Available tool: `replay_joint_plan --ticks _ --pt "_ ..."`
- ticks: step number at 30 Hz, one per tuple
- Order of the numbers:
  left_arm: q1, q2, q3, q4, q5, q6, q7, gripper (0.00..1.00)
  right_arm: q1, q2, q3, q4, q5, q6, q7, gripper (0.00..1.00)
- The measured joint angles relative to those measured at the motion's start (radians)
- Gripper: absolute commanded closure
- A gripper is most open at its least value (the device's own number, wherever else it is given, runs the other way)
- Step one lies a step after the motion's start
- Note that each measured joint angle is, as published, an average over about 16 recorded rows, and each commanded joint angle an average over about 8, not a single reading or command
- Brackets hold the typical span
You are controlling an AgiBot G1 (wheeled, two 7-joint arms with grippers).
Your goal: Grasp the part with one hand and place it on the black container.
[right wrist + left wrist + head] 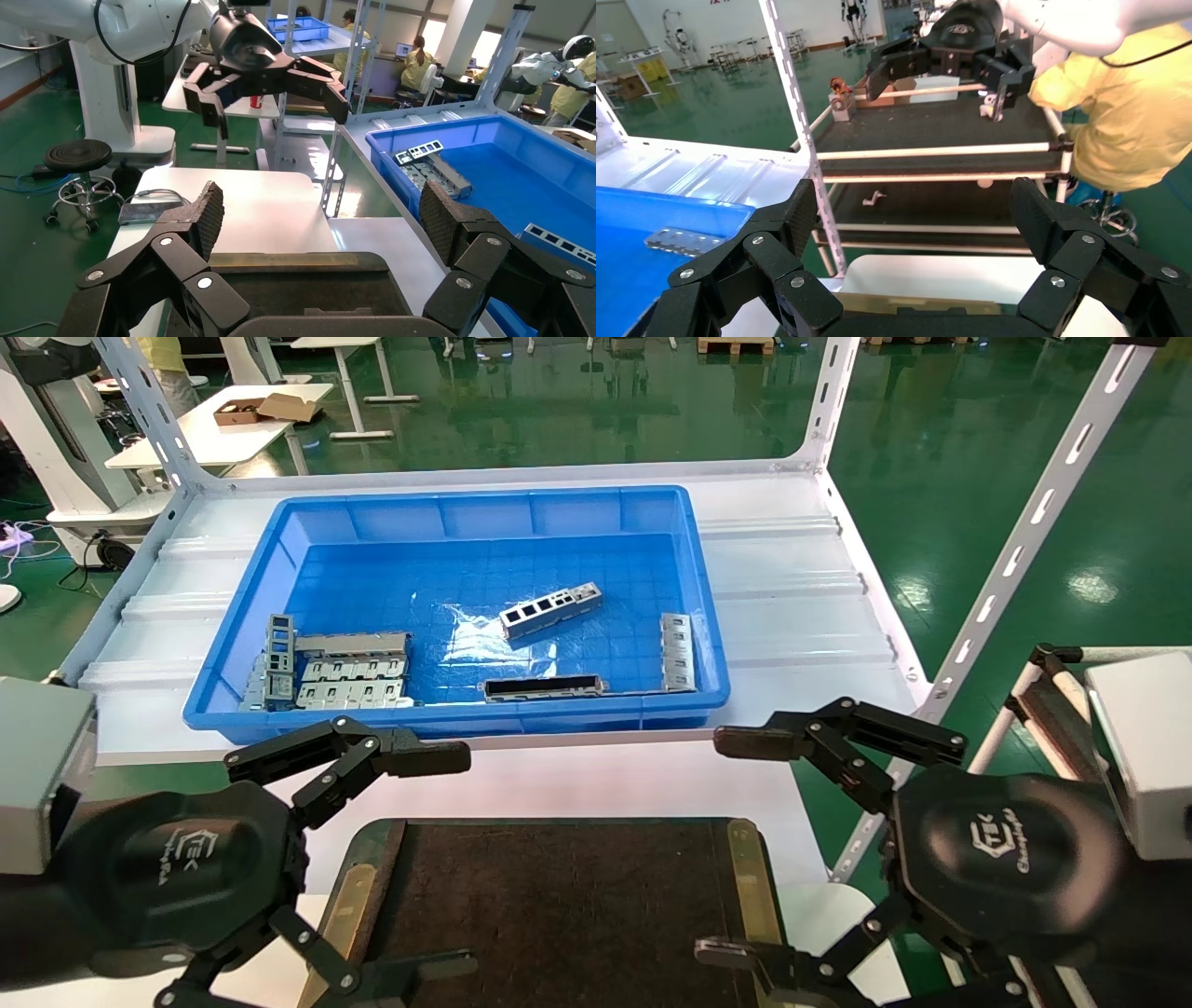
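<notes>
The part [549, 609], a slim light-silver bar with square windows, lies at an angle on the floor of the blue bin, near its middle. The black container [559, 905] is a flat dark tray with brass strips, lying on the white table in front of the bin. My left gripper [447, 864] hangs open over the tray's left short side, holding nothing. My right gripper [726, 845] hangs open over the tray's right short side, also empty. Each wrist view looks across the tray [309, 288] between open fingers [803, 207] at the other arm.
The blue bin [242, 645] stands on a white shelf behind the tray. It also holds a long black bar [543, 687], grey tabbed plates [349, 668] at its left and another plate [677, 652] at its right. White slotted rack posts [1015, 551] rise on both sides.
</notes>
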Motion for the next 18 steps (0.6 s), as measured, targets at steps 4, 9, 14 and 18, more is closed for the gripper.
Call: replay_joint_plan --ticks 4,9,14,18 --pt "-0.031 0.021 0.013 0.025 0.037 -0.016 0.007 0.00 0.000 0.000 0.000 0.000 0.000 0.000 0.000 0.00" --pt "-0.090 0.064 0.038 0.084 0.102 -0.050 0.013 0.00 0.000 0.000 -0.001 0.000 0.000 0.000 0.000 0.00" --pt "-0.164 0.124 0.068 0.174 0.178 -0.093 0.024 0.00 0.000 0.000 -0.001 -0.001 0.001 0.000 -0.001 0.00" --pt "-0.230 0.182 0.095 0.270 0.243 -0.134 0.046 0.00 0.001 0.000 -0.001 -0.001 0.001 0.000 -0.001 0.00"
